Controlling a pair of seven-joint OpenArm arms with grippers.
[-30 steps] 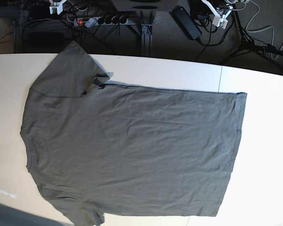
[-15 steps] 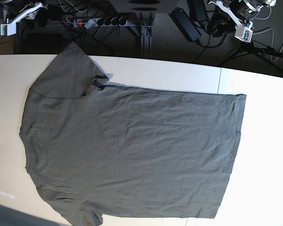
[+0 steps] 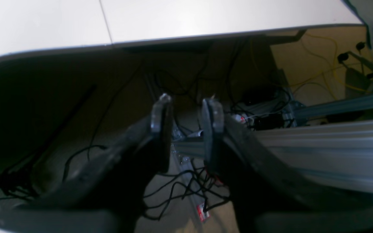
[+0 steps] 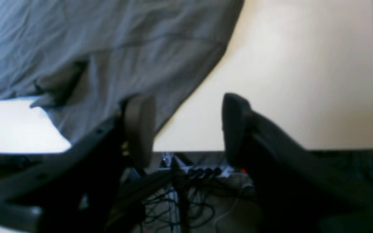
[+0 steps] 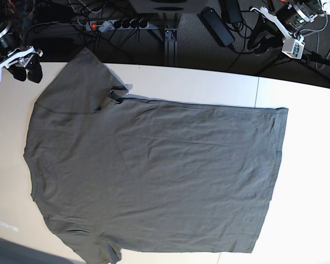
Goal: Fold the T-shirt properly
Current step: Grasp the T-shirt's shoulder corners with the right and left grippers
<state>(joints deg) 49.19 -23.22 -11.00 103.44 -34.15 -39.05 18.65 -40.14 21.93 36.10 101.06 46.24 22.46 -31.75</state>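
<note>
The dark olive-grey T-shirt (image 5: pixel 154 170) lies spread flat on the white table (image 5: pixel 313 181), collar to the left and hem to the right. Its far sleeve (image 5: pixel 80 82) points to the back edge; the near sleeve runs off the bottom of the view. My right gripper (image 5: pixel 27 73) is open and empty, just left of the far sleeve, at the table's back left corner. In the right wrist view the gripper (image 4: pixel 186 119) shows wide apart, with the sleeve (image 4: pixel 108 48) beyond it. My left gripper (image 5: pixel 262 42) hangs behind the table's back edge, open and empty; its fingers (image 3: pixel 160 123) stand a little apart over the floor.
A power strip (image 5: pixel 118 24), a black adapter (image 5: pixel 217 26) and tangled cables lie on the dark floor behind the table. An aluminium frame post (image 5: pixel 170 41) stands at the back middle. A seam (image 5: pixel 257 93) crosses the table right of centre.
The right arm has moved up from the back left to the table's corner beside the far sleeve. The left arm has shifted a little to the right. The T-shirt has not moved.
</note>
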